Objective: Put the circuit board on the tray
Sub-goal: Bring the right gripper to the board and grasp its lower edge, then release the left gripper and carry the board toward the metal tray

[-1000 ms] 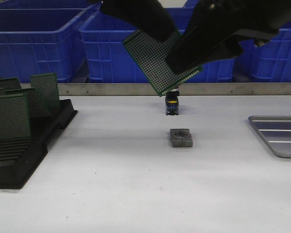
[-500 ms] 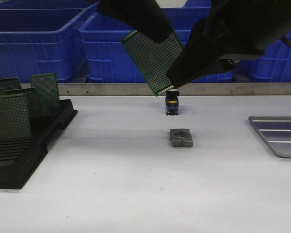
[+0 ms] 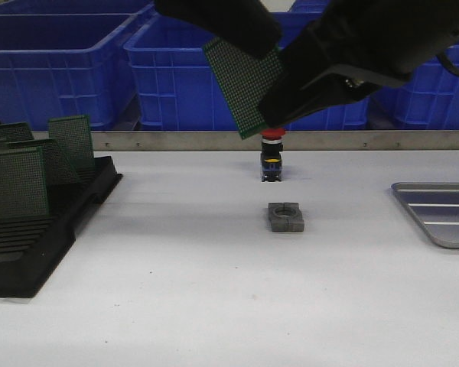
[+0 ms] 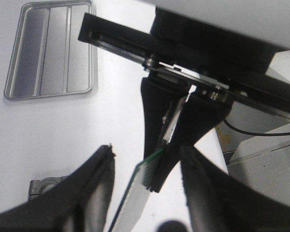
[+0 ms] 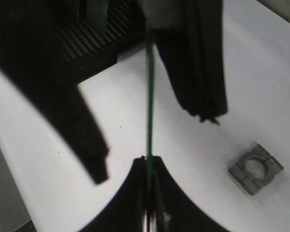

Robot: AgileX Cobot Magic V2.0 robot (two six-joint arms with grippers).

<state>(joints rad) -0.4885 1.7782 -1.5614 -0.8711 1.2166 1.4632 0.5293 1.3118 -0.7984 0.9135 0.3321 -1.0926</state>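
Observation:
A green perforated circuit board (image 3: pixel 243 86) hangs tilted in the air above the table's middle. My right gripper (image 3: pixel 279 107) is shut on its lower right edge; in the right wrist view (image 5: pixel 149 162) the board (image 5: pixel 150 96) shows edge-on between the closed fingers. My left gripper (image 3: pixel 249 38) is at the board's top edge. In the left wrist view (image 4: pixel 146 157) its jaws stand apart on either side of the board (image 4: pixel 135 193), not touching it. The silver ribbed tray (image 3: pixel 444 214) lies at the table's right edge and shows bare in the left wrist view (image 4: pixel 50 48).
A black slotted rack (image 3: pixel 30 229) with several boards stands at the left. A grey clamp block (image 3: pixel 285 216) and a red-capped button (image 3: pixel 272 157) sit mid-table under the board. Blue bins (image 3: pixel 61 61) line the back behind a metal rail (image 3: pixel 176 140).
The board has turned more edge-on to the front camera and risen slightly, uncovering the red button cap. My right gripper has shut on the board and my left has opened from it, high above the table's middle.

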